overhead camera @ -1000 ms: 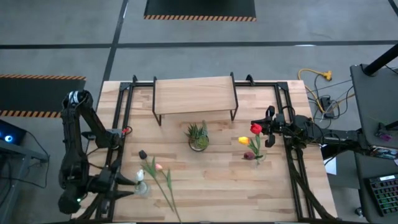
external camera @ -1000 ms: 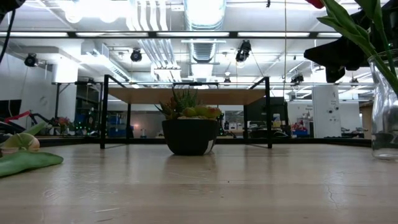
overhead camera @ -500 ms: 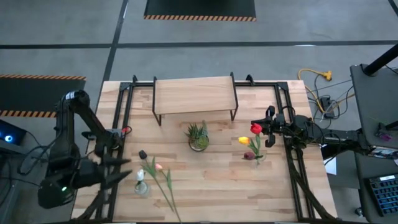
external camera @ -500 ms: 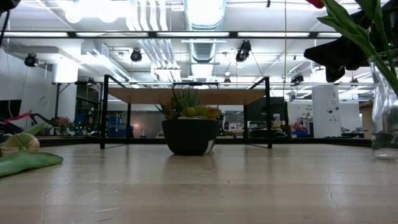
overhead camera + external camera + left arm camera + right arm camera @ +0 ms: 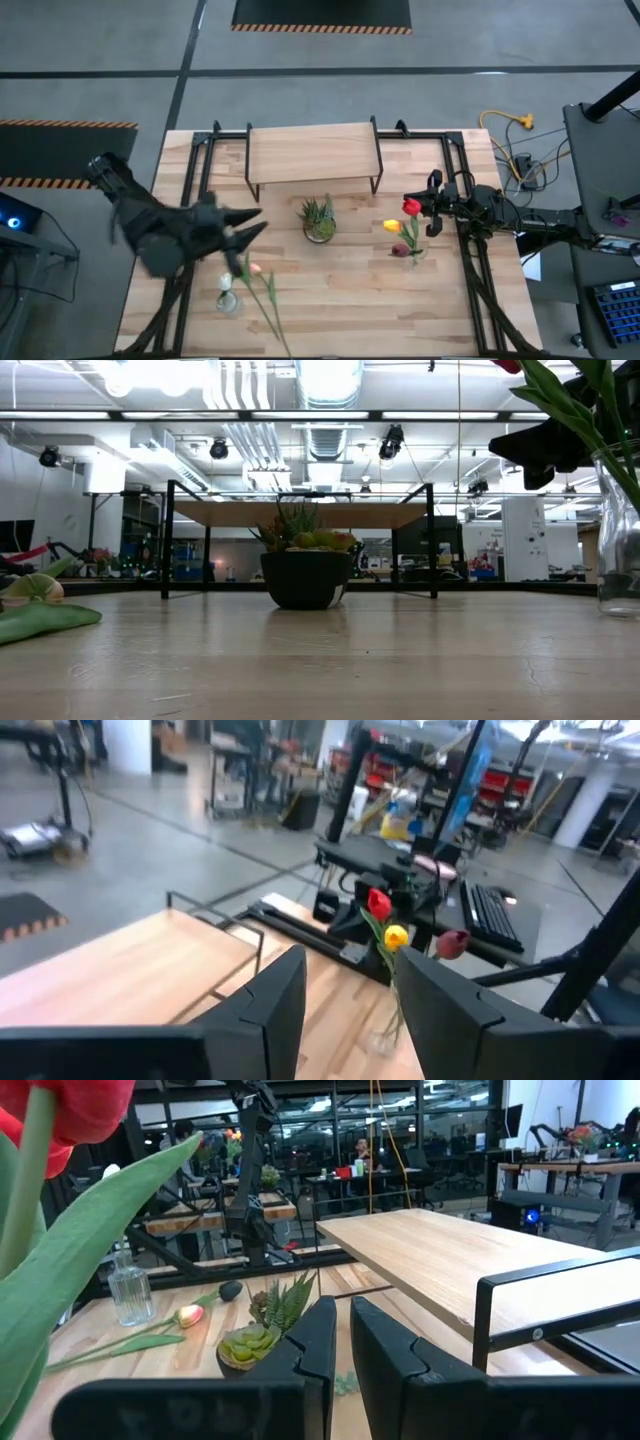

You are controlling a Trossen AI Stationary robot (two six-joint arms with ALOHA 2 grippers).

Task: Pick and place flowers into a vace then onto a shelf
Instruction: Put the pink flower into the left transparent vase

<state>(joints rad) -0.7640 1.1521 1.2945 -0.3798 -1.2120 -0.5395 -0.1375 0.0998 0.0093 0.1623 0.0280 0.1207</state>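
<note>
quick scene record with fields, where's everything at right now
left claw: open, holding nothing, over the table near the pink tulip
right claw: shut, beside the filled vase
filled vase: clear glass, right side of table, holds red tulip, yellow tulip, maroon tulip
small vase: clear glass, left front; white tulip right by it, cannot tell if inside
pink tulip: lying flat on the table
potted plant: table centre
shelf: back of table, behind the potted plant
</note>
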